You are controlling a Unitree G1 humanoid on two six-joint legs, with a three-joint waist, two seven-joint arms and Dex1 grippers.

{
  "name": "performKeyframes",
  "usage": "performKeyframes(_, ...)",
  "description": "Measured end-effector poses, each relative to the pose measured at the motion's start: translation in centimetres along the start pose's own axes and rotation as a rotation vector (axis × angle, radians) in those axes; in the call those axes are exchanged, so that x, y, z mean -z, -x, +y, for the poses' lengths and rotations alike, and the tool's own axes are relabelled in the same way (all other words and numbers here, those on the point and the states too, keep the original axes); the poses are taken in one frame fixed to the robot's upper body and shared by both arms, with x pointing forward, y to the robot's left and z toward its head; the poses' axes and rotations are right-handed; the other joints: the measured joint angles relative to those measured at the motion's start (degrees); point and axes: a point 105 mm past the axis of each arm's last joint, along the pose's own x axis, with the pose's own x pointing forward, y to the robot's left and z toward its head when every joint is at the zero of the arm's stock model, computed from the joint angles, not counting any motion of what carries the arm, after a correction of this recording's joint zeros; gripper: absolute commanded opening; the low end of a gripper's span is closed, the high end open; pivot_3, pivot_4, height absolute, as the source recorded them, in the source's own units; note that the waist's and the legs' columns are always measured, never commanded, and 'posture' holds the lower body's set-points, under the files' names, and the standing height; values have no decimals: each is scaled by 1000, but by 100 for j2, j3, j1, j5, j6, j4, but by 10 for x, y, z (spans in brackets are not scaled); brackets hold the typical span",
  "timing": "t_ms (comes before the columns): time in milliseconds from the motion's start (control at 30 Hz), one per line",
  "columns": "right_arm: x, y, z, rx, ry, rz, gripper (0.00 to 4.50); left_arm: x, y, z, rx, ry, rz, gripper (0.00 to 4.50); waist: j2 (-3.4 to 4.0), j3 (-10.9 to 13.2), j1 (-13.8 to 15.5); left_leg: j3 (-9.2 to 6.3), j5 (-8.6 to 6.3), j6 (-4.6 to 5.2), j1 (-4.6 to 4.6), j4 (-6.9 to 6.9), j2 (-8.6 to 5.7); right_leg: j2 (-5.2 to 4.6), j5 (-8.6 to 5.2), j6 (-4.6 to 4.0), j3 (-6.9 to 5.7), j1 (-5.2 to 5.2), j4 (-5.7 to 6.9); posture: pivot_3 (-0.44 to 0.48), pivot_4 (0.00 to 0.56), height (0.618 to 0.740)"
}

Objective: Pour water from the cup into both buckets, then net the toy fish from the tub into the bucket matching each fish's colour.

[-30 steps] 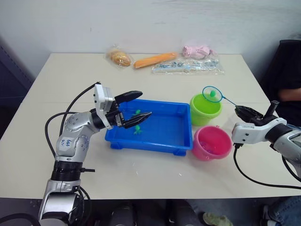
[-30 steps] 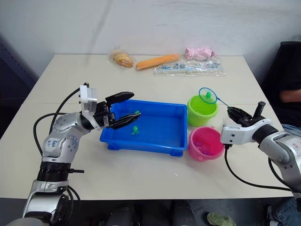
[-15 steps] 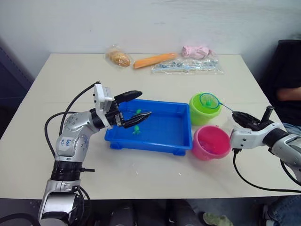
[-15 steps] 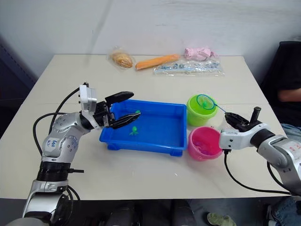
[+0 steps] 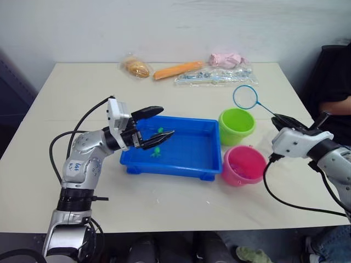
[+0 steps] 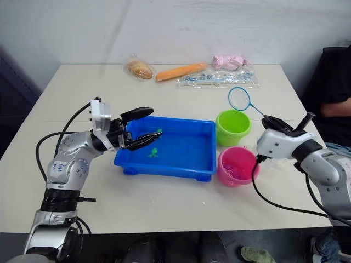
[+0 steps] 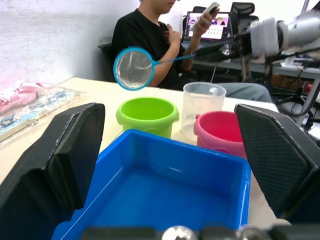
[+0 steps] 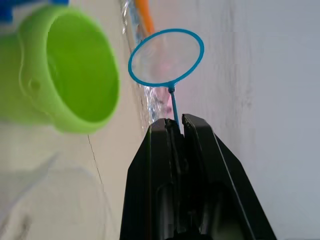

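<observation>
The blue tub (image 5: pixel 189 159) sits mid-table with two green toy fish (image 5: pixel 156 152) near its left end. My left gripper (image 5: pixel 167 121) hovers open over that end, holding nothing. To the tub's right stand the lime green bucket (image 5: pixel 237 125) and, nearer me, the pink bucket (image 5: pixel 244 164). My right gripper (image 5: pixel 282 120) is shut on the net's thin handle. The net (image 5: pixel 245 97) is raised above and behind the green bucket, its mesh empty. The clear cup (image 7: pixel 202 107) stands behind the pink bucket in the left wrist view.
Along the table's far edge lie a bagged bread roll (image 5: pixel 137 68), an orange carrot-like piece (image 5: pixel 175 70), a clear packet (image 5: pixel 214 75) and a pink item (image 5: pixel 226 59). A person in black (image 5: pixel 334 82) sits at the right side.
The net held a green fish, tipped over the green bucket, and has now risen up and back, empty. The left arm stayed in place.
</observation>
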Motion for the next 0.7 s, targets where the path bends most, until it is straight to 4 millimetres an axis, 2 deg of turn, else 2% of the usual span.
performKeyframes(100,-26,-5,-2,-73,-299,-115,0,-1,18,5,-40,-23,16,4467,1,0,-9,-34,0,0,2,0,5,1,-3,-5,0,0,8,0,150,740)
performKeyframes(133,-39,-5,5,-157,-432,-161,0,-1,27,8,-61,-32,28,4467,1,0,1,-44,-1,0,2,0,6,1,-3,-7,1,0,22,0,150,740)
performKeyframes(200,-60,-3,21,-310,-589,-209,0,2,42,12,-98,-32,57,4467,1,0,20,-46,-2,3,2,-1,6,-2,-3,-8,1,-1,31,0,150,740)
performKeyframes(300,-78,-1,45,-506,-694,-176,0,10,60,14,-144,-10,94,4467,0,0,44,-46,-8,14,2,1,4,-20,-3,-11,-1,-2,25,0,150,740)
performKeyframes(367,-86,-7,62,-602,-743,-117,0,14,73,15,-174,-1,121,4467,-4,-2,37,-44,-9,18,3,2,6,-48,-6,-16,-9,-10,28,0,150,740)
performKeyframes(500,-86,-25,95,-699,-782,27,0,17,88,18,-225,8,137,4467,-4,-3,46,-42,-11,24,-2,2,-5,-64,-6,-17,-18,-15,32,0,150,740)
performKeyframes(700,-74,-51,111,-710,-706,148,0,24,95,14,-242,28,153,4467,-5,-3,27,-35,-15,29,-16,1,-11,-63,-5,-15,-31,-21,36,0,150,740)
